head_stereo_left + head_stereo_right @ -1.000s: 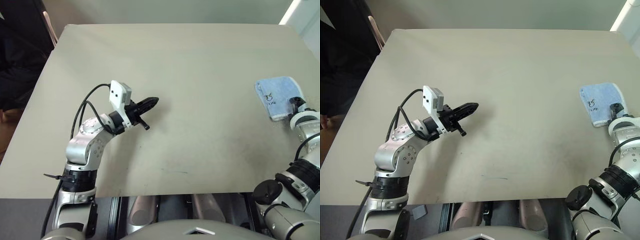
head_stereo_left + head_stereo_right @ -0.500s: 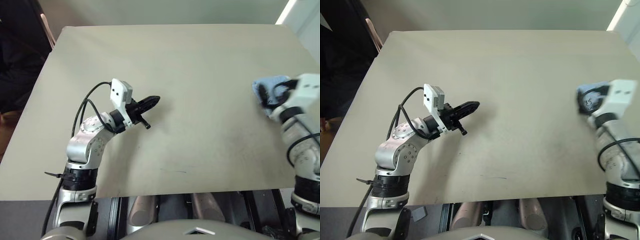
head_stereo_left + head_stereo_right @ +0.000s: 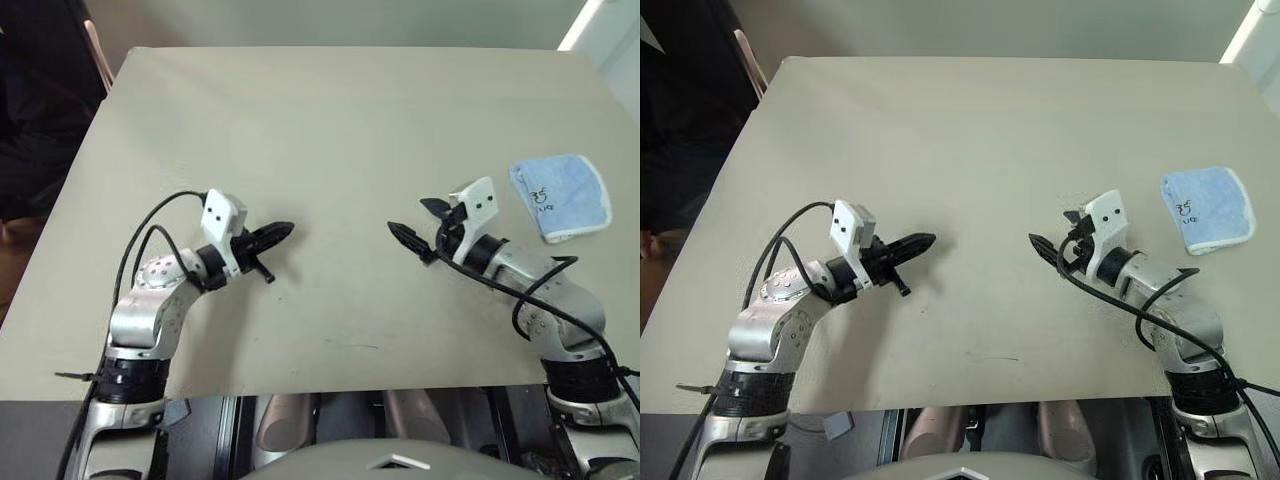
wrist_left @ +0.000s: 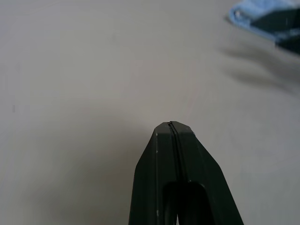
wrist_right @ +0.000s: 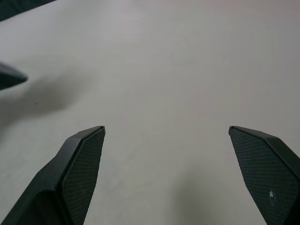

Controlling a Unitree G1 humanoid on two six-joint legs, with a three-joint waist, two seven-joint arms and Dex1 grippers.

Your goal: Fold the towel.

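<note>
With our left gripper (image 3: 283,230) clenched empty and our right gripper (image 3: 418,224) spread wide, the folded towel (image 3: 560,195) needed no disturbing.

Small light-blue terry cloth towel (image 3: 560,193): white stitched hem, small dark printed mark. Plain beige matte tabletop (image 3: 340,120): no pattern. Left end effector (image 3: 276,231): black fingers, white camera block behind. Right end effector (image 3: 418,224): black fingers (image 5: 78,164), fine cross-hatch texture on pads.
</note>
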